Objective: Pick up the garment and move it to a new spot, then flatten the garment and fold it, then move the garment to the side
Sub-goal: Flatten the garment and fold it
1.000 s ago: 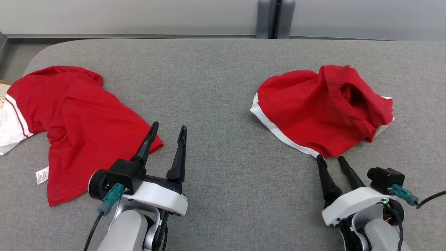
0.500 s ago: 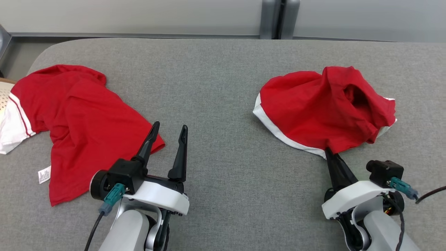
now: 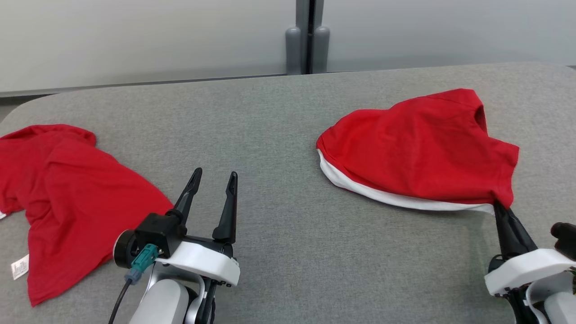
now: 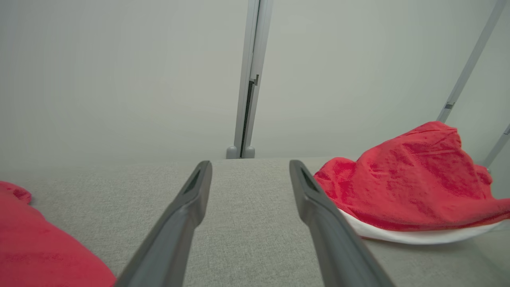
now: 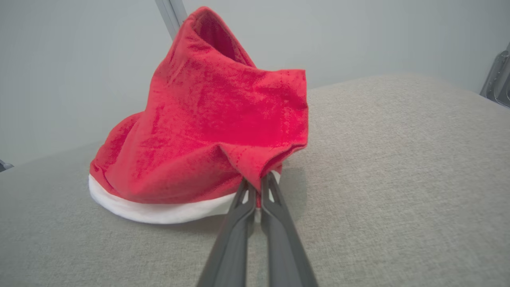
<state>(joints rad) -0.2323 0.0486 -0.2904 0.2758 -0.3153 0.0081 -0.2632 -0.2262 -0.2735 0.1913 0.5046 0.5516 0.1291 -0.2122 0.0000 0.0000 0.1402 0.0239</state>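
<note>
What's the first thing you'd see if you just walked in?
A bright red garment with a white edge, bunched up on the right of the grey table, its near corner pinched by the right gripper. A second red garment lies at the left, beside the open left gripper.

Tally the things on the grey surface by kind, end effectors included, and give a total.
Red garments: 2, the left red garment lying loose and the right red garment pinched at a corner.
End effectors: 2, the left end effector open, the right end effector shut on it.
Total: 4
</note>
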